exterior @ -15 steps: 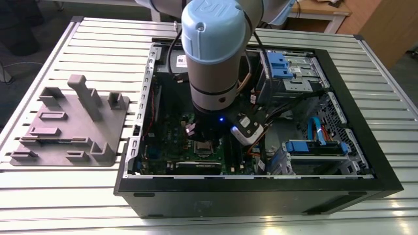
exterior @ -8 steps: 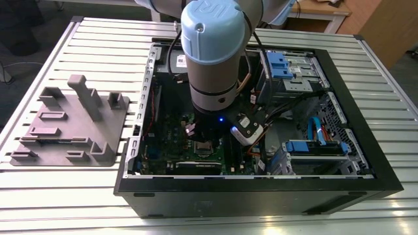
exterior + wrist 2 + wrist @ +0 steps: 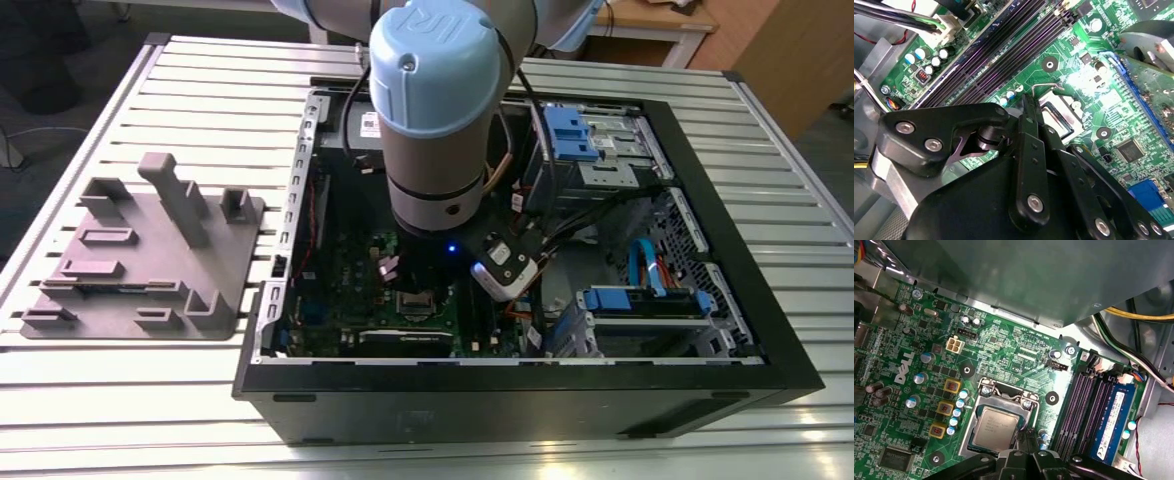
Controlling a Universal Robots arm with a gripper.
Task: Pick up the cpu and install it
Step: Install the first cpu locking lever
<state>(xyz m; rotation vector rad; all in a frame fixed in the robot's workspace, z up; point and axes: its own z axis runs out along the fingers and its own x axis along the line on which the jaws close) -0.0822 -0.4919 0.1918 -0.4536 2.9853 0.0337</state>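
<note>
The cpu (image 3: 996, 427), a small square chip with a silvery top, lies inside the metal socket frame (image 3: 985, 390) on the green motherboard (image 3: 1004, 350). My gripper (image 3: 1024, 437) hangs just over the socket, its narrow fingers pressed together beside one edge of the chip. In the second wrist view the fingers (image 3: 1029, 125) stand in front of the socket (image 3: 1061, 117), whose wire lever (image 3: 1046, 87) is raised. In the exterior view the arm reaches down into the open computer case, with the gripper (image 3: 416, 290) low over the board.
The black case (image 3: 534, 400) walls in the work area. Memory slots (image 3: 1081, 410) and a blue module (image 3: 1114, 415) lie beside the socket. Cables (image 3: 587, 215) and blue drive bays (image 3: 567, 130) sit toward the exterior view's right. A grey tray (image 3: 147, 260) with upright blocks lies outside the case.
</note>
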